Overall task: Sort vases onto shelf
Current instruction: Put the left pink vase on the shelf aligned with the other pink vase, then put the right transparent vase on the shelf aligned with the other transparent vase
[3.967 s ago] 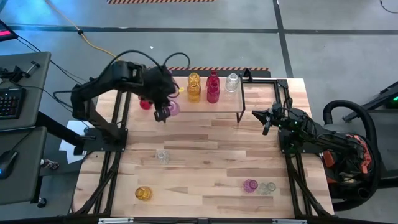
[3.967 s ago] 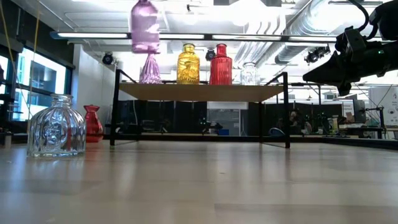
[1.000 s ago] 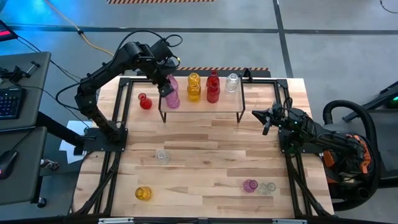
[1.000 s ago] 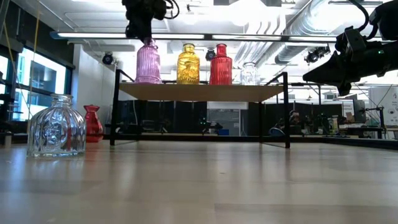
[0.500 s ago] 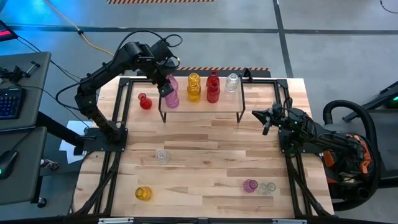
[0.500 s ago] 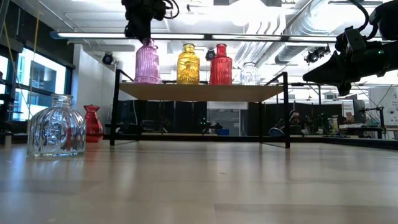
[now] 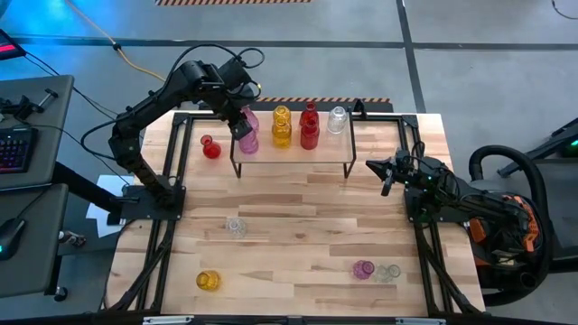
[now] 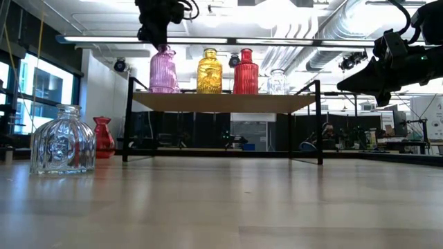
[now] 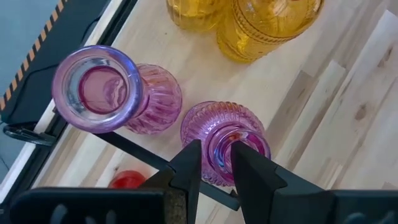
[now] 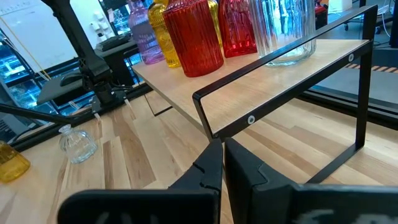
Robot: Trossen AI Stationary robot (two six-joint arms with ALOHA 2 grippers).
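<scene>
Left wrist view: left gripper (image 9: pixel 214 163) sits directly above the pink vase (image 9: pixel 225 150), fingers pinched on one side of its rim, one inside the mouth and one outside. Vase long axis is vertical, i.e. in line w/ the gripper approach; base appears seated on the shelf (image 9: pixel 292 112) at its front left corner edge. A second pink vase (image 9: pixel 115 93) stands just beside it, apart, toward the shelf rear. Amber vases (image 9: pixel 261 25) stand next along the row.

Low view: gripped vase (image 8: pixel 163 69) is upright, level w/ the yellow (image 8: pixel 210 71), red (image 8: pixel 245 72) and clear (image 8: pixel 277 82) vases on the shelf top (image 8: pixel 221 102).

Judgement: release calls for fingers to part, then retreat straight up along the vase axis; sideways drift risks tipping it off the near edge or into its neighbour.

Right gripper (image 7: pixel 386 174) is fully closed, empty, parked beside the shelf's right end.

Shelf contents (high view): pink, yellow, red, clear groups left to right. Still on the tabletop (image 7: pixel 298 244): small red vase (image 7: pixel 210 148) left of the shelf, clear vase (image 7: pixel 236 226) mid-table, amber vase (image 7: pixel 208 281) front left, pink (image 7: pixel 363 269) and clear (image 7: pixel 388 272) vases front right. Left arm is nearer the first three; right arm nearer the last pair.
</scene>
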